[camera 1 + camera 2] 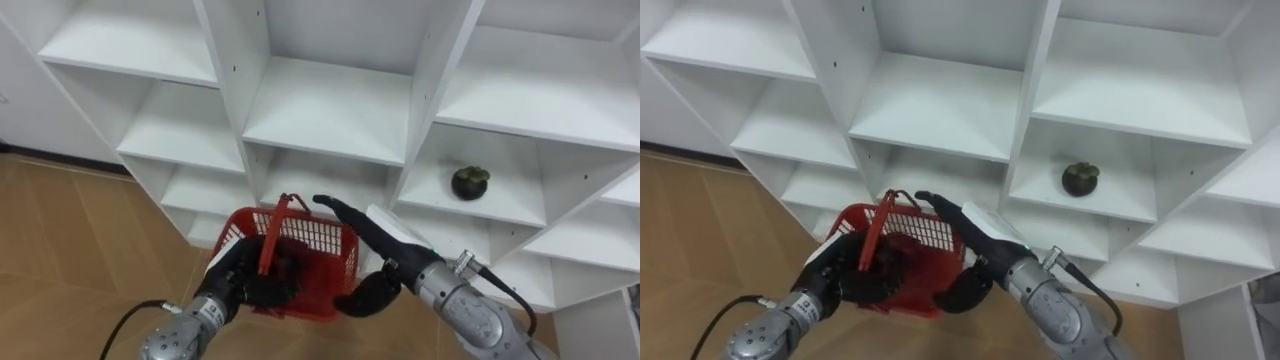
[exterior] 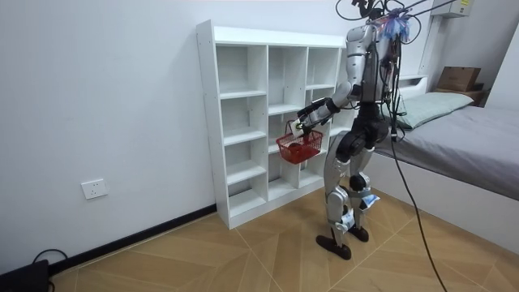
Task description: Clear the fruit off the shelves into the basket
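Room view: the robot stands facing the white shelf unit (image 2: 258, 122), with a bed (image 2: 478, 138) behind it. The left hand (image 1: 240, 280) holds the red basket (image 1: 320, 240) before the lower shelves — fingers curled on its handle. Right hand (image 1: 383, 247) — fingers straight, extended over the basket's rim, gripping nothing. One dark round fruit (image 1: 470, 182) sits in a right-column compartment, apart from both hands.

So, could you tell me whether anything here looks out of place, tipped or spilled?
Nothing stands out. The dark fruit sits upright on its shelf, the left hand holds the red basket by its handle, and the right hand reaches beside it with straight fingers.
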Robot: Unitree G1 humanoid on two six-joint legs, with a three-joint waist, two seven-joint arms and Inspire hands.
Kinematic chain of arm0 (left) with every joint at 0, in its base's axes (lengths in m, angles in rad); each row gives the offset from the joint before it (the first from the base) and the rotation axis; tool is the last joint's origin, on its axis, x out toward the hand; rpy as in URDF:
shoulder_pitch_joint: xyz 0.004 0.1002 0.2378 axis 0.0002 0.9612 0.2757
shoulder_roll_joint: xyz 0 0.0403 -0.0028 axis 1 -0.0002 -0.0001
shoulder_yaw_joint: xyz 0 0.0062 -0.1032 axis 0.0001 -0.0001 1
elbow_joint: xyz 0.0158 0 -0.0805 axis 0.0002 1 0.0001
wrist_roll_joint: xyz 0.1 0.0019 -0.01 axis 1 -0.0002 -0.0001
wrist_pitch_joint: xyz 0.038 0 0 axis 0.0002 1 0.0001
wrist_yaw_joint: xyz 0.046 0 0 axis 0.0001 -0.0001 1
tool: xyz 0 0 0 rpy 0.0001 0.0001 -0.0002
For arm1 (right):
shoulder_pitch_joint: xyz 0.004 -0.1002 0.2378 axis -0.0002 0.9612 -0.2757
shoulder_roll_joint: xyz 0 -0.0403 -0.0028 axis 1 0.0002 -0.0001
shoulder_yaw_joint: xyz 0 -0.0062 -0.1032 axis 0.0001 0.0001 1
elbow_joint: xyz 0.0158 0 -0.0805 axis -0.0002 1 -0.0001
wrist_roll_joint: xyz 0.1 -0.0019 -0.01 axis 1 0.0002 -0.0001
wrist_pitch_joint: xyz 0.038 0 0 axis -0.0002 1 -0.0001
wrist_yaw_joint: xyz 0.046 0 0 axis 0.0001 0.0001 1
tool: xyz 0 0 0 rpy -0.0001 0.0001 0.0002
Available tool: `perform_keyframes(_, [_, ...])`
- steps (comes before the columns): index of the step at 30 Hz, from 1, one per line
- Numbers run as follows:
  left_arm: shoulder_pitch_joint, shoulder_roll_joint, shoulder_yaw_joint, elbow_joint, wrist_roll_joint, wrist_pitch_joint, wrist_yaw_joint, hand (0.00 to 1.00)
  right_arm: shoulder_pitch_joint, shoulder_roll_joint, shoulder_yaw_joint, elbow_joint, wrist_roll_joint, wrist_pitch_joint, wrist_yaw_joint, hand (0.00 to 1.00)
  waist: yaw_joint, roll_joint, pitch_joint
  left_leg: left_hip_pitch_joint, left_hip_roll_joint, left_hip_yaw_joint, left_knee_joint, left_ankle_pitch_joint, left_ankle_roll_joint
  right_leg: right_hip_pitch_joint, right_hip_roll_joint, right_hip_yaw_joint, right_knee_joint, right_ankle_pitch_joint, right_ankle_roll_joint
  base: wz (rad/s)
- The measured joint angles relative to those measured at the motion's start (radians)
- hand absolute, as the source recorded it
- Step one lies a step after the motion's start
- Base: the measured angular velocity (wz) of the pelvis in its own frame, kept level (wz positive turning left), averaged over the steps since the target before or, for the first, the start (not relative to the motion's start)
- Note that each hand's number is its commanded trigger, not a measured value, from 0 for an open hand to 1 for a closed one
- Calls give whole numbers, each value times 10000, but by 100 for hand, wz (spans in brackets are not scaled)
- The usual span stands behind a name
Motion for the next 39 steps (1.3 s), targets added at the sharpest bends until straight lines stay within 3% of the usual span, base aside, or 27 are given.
perform_keyframes(17, [31,-67,82,40,-14,-2,-5,100,67,-86,-132,8,-33,-2,-311,0,-32,-11,8,241,-3,96,-101,1,0,147,-37,-54,15,-25,-3,-1])
perform_keyframes(31, [416,-182,629,-93,10,-6,176,100,748,136,-1896,146,77,-61,-1626,0,-539,-75,-18,209,0,166,-180,1,-1,152,-35,-65,-152,-20,9,0])
perform_keyframes(39, [462,-250,1197,-202,5,-93,206,100,1174,238,-2548,698,339,-121,-2220,0,-582,-35,-49,233,14,201,-191,1,-1,181,-23,-55,-177,-19,7,0])
